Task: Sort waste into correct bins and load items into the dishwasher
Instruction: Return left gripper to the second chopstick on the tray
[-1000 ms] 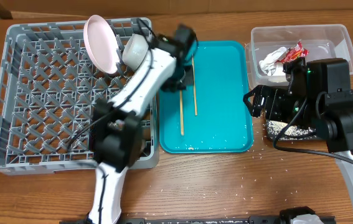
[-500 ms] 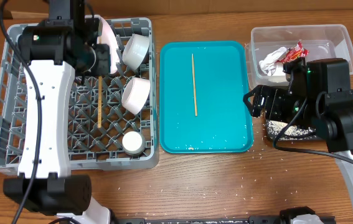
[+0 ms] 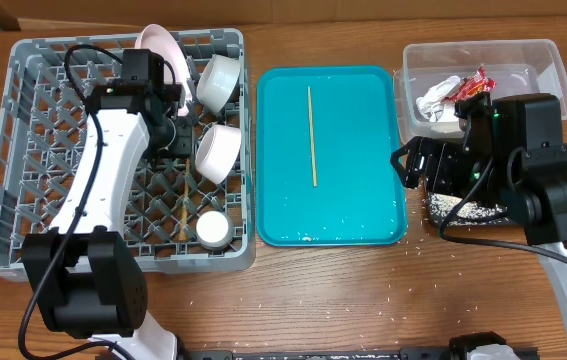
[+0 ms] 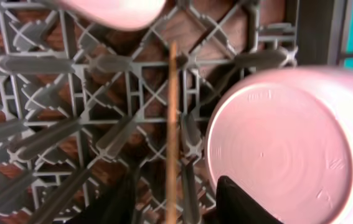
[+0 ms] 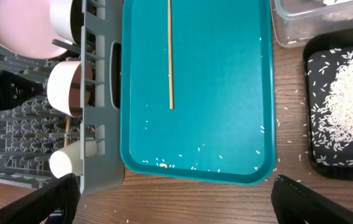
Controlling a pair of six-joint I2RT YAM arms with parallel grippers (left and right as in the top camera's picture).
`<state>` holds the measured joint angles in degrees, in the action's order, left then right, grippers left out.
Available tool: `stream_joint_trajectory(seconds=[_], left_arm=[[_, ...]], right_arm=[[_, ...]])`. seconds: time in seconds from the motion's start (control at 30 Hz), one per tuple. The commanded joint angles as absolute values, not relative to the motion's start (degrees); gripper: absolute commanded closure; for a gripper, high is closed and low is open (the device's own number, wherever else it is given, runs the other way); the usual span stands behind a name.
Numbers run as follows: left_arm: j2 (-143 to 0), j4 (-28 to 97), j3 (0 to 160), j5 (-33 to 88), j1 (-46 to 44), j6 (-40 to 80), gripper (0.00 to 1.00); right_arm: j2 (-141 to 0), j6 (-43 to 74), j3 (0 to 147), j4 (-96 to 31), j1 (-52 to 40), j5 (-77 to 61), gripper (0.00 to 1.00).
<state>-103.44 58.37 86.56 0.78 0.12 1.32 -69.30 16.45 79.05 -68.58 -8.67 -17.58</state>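
Left tool (image 4: 176,193) nearer front; two chopsticks (image 3: 312,135).

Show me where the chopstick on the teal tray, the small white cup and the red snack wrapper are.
chopstick (image 3: 312,136), overhead view, middle of the stick.
small white cup (image 3: 212,229), overhead view, centre of its round upper face.
red snack wrapper (image 3: 473,84), overhead view, middle of the red foil.

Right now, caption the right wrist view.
One chopstick on the teal tray; rice heaped in the black tray beside it.
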Motion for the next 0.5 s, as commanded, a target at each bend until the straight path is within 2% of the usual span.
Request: stream_joint_trajectory(seconds=[0.0, 0.17, 0.27, 0.47], left_arm=[[-103.6, 57.9, 88.8, 4.0, 0.5, 5.4, 0.57], [-102.0, 60.0, 101.6, 19.0, -1.6, 5.4, 0.57], [-101.9, 58.8, 105.2, 16.3, -6.4, 9.6, 0.58], [-105.8, 52.0, 105.0, 2.9, -22.4, 18.1, 0.48]], right_arm=[[-69.1, 16.3, 79.8, -68.2, -8.6, -17.4, 0.00], [-69.1, 16.3, 79.8, -68.2, -8.6, -17.4, 0.00], [-69.1, 16.3, 79.8, -68.2, -8.6, -17.4, 0.00], [-69.1, 16.3, 79.8, -68.2, -8.6, -17.4, 0.00]])
